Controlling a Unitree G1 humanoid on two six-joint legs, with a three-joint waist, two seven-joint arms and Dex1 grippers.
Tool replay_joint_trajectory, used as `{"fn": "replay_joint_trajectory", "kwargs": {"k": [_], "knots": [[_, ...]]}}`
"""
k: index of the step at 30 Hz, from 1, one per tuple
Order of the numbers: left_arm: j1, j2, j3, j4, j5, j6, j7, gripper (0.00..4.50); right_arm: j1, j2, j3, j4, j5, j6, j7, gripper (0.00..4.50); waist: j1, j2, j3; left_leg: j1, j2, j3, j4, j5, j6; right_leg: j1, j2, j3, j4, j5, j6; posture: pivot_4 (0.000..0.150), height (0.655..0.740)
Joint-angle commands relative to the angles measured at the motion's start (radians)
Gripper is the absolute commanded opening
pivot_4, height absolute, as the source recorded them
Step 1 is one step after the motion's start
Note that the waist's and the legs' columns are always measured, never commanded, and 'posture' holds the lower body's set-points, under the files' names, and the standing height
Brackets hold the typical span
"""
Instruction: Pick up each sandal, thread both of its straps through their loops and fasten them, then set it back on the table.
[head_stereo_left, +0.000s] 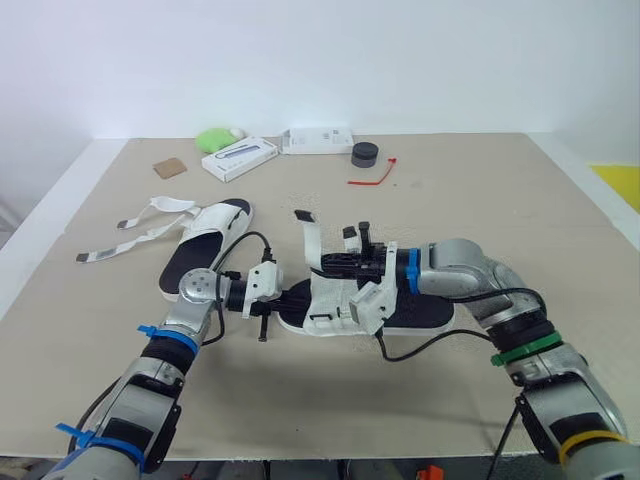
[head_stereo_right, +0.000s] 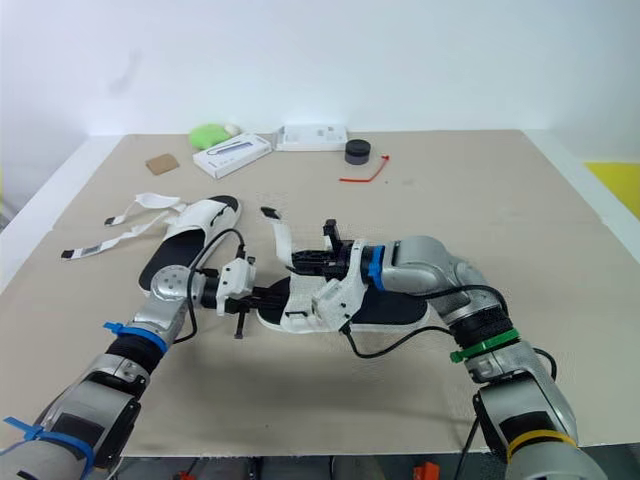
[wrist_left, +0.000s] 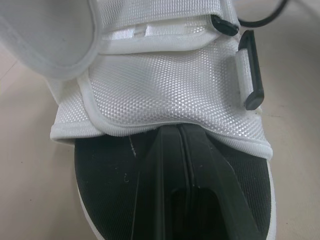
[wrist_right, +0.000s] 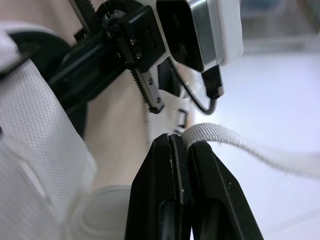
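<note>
One white-and-black sandal (head_stereo_left: 345, 303) lies mid-table between my two grippers. My right gripper (wrist_right: 181, 140) is shut on one of its white straps (wrist_right: 250, 149); from the head, that strap (head_stereo_left: 310, 238) rises upright out of the gripper (head_stereo_left: 338, 262). My left gripper (wrist_left: 178, 131) is shut, its fingers lying together on the black insole (wrist_left: 107, 170) and pointing under the white mesh upper (wrist_left: 165, 90); it sits at the sandal's left end (head_stereo_left: 290, 298). The second sandal (head_stereo_left: 208, 243) lies to the back left, its two straps (head_stereo_left: 135, 232) spread loose on the table.
Along the table's far edge lie a green object (head_stereo_left: 218, 138), two white boxes (head_stereo_left: 240, 158) (head_stereo_left: 317, 139), a black round piece (head_stereo_left: 365, 154), a red tie (head_stereo_left: 375, 176) and a cardboard scrap (head_stereo_left: 170, 167). The tan tabletop (head_stereo_left: 520, 220) extends to the right.
</note>
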Motion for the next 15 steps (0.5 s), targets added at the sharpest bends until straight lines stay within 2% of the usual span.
{"fn": "replay_joint_trajectory", "kwargs": {"k": [1,5,7,11,15], "knots": [[0.066,0.014,-0.098,0.149,0.14,0.041,-0.013,0.0,-0.024,-0.028,-0.062,-0.026,-0.034,-0.095,-0.139,0.05,0.007,-0.001,0.0,0.0,0.0,0.0,0.0,0.0,0.0,0.0,0.0,0.0,0.0,0.0,0.0,0.15,0.74],[0.059,0.01,-0.099,0.159,0.141,0.037,-0.017,0.0,0.012,-0.051,-0.055,-0.035,-0.058,-0.119,-0.196,1.42,0.011,-0.001,0.0,0.001,0.0,0.0,-0.001,0.0,0.0,0.001,0.0,0.001,0.0,0.0,-0.001,0.15,0.74],[0.056,0.009,-0.1,0.164,0.142,0.034,-0.02,0.0,0.023,-0.063,-0.049,-0.043,-0.055,-0.116,-0.204,2.28,0.01,-0.002,0.0,0.004,0.0,0.0,-0.001,0.0,0.0,0.005,0.0,0.001,0.0,-0.001,-0.001,0.15,0.74],[0.047,0.006,-0.099,0.175,0.145,0.029,-0.02,0.0,0.053,-0.122,-0.02,-0.08,0.027,-0.095,-0.146,4.35,0.01,-0.002,0.0,0.008,0.0,0.0,-0.001,0.0,0.0,0.008,0.0,0.001,0.0,-0.001,-0.002,0.15,0.74],[0.043,0.004,-0.098,0.182,0.147,0.025,-0.019,0.0,0.095,-0.219,0.004,-0.164,0.179,-0.011,-0.019,4.35,0.01,-0.002,0.0,0.008,0.0,0.001,0.0,0.0,0.0,0.008,0.0,0.002,0.0,-0.001,-0.002,0.15,0.74]]}}
